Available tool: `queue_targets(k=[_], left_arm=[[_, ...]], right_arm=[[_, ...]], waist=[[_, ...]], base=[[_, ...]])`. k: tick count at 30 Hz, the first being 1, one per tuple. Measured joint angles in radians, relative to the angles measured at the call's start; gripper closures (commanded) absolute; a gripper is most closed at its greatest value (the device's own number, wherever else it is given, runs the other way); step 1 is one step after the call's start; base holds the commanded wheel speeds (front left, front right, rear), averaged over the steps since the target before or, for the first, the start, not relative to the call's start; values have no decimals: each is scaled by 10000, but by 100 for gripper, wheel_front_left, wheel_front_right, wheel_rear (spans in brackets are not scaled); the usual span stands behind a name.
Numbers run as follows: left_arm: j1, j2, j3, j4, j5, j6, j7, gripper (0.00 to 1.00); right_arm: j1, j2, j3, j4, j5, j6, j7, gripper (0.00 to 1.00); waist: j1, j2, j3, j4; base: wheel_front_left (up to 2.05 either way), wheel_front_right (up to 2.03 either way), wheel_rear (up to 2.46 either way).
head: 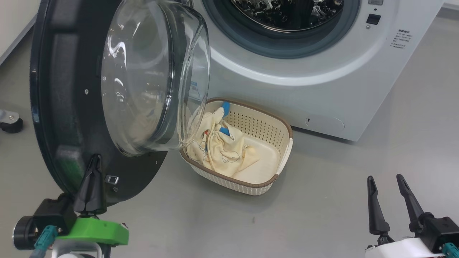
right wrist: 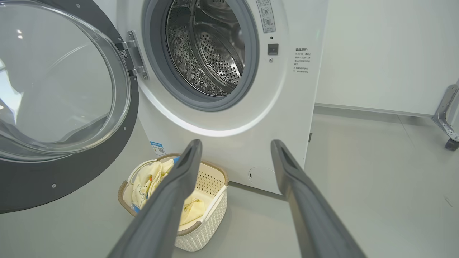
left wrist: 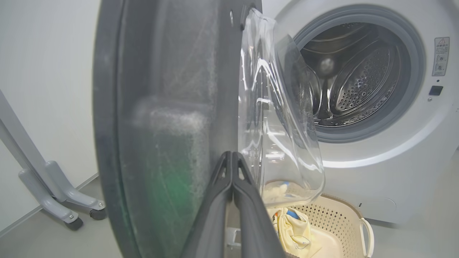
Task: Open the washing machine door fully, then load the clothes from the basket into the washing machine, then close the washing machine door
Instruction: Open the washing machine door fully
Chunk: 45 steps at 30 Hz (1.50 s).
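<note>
Head view: the washing machine door (head: 71, 118) is hanging open at 10 o'clock, its glass bowl bulging toward the centre. Your left gripper (head: 95, 159) is sitting at 7 o'clock with its jaws pressed shut and empty, tips touching the door's black inner ring near its lower edge. Your right gripper (head: 389, 182) is waiting at 5 o'clock, jaws spread wide, holding nothing, well apart from everything.

The door is standing roughly square to the washing machine (head: 322, 86), so I judge the opening step unfinished. You are pushing narrow tips against a smooth, curved ring, so they could slide off. Press squarely, work near the free edge away from the hinge, and follow the door's arc, not a straight line.

The basket (head: 258, 125) is standing on the floor at 6 o'clock from the drum (head: 287, 14), just in front of the machine. The clothes (head: 218, 147) are lying heaped toward its 9 o'clock end. The glass bowl is overlapping that end in this view; I cannot tell whether they are touching. Swinging the door wider should uncover the clothes for the right gripper.

A castor (head: 10, 123) of a wheeled stand is sitting on the floor at 9 o'clock, beyond the door, on the side toward which the door would swing. It may limit the swing.
</note>
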Motion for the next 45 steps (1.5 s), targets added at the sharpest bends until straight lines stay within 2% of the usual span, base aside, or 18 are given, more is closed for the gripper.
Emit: queue_targets(k=[15, 29, 39, 45], left_arm=[[-1198, 222, 803, 1166, -583, -98, -221, 100], [-2801, 734, 2071, 2539, -1298, -192, -570, 100], [-3582, 1256, 2648, 3793, -1429, -364, -669, 100], [-3888, 1350, 2759, 4391, -1427, -422, -754, 100]], right_arm=[[-372, -272, -224, -474, -330, 104, 0, 0], [-754, -516, -403, -660, -433, 240, -2, 0], [-1133, -610, -426, -646, -493, 320, -2, 0], [-1148, -606, -447, -546, -493, 332, -2, 0]], waist=[[0, 0, 823, -12], [0, 0, 1804, 48], [0, 0, 2158, 3], [0, 0, 2161, -54]], base=[[0, 0, 0], [0, 0, 0], [0, 0, 0], [0, 0, 0]])
